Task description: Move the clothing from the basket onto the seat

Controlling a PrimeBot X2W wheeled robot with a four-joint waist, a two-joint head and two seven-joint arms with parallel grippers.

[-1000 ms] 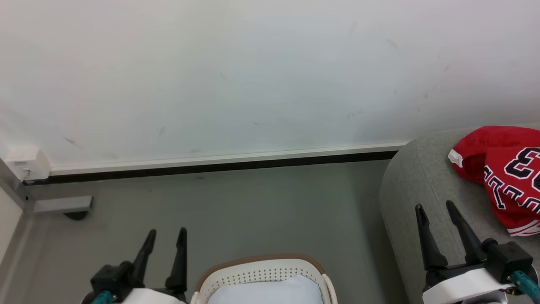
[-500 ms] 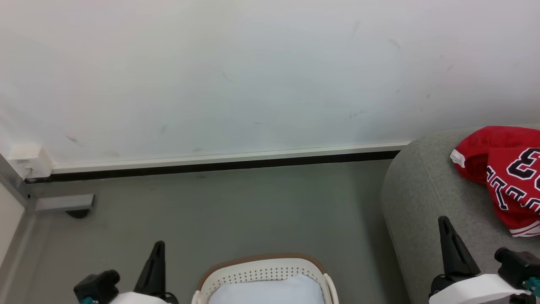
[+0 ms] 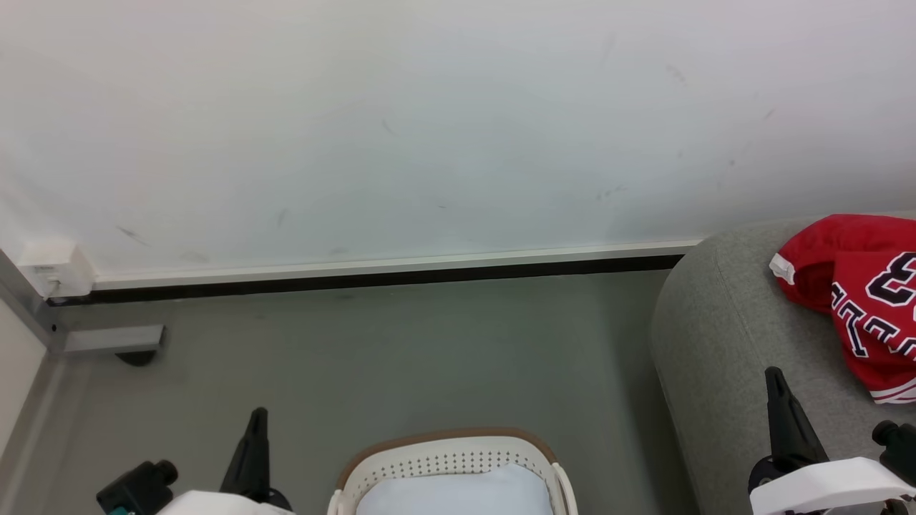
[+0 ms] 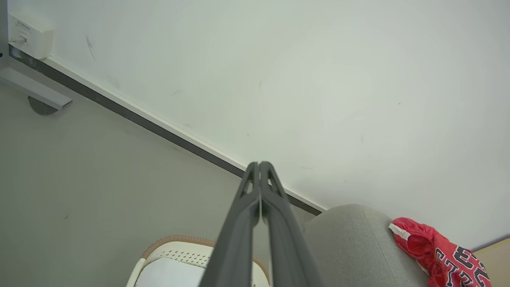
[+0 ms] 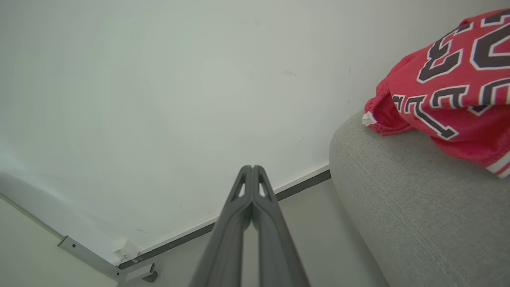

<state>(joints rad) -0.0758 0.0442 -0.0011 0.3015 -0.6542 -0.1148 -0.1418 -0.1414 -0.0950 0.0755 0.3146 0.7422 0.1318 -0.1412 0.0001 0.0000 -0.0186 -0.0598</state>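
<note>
1. white box (image 3: 54,266): on the wall (image 3: 429,107) at the far left, just above the black skirting (image 3: 393,275). Its markings are too small to read. A grey metal bracket (image 3: 111,338) sits below it on the floor (image 3: 429,343).
2. left hand (image 3: 255,422): lower left, well above the floor, tip pointing up. Both dark fingers are pressed flat together with nothing between them, and the wrist is cut off by the bottom edge. A second ago the fingers stood spread and reached higher.
3. basket (image 3: 447,436): on the floor, just right of the left hand. Only the far tan-brown rim and perforated white wall show, with the pale lining (image 3: 447,493) inside. The near half is cut off. Place unchanged.
4. seat (image 3: 715,343): grey woven fabric, right of the basket, rounded left end near the skirting. Its right part runs out of frame.
5. clothing (image 3: 859,300): a red heap lying on top of the seat near the rounded left end, well apart from the basket. The black-and-white lettering and a "3" are partly cut off at the right. One garment or two cannot be told. Unchanged.
6. right hand (image 3: 774,383): lower right, over the seat's front edge, near the clothing but apart from it. The fingers are closed tight and empty, and the pale forearm is cut off. A second ago they were spread and higher
</note>
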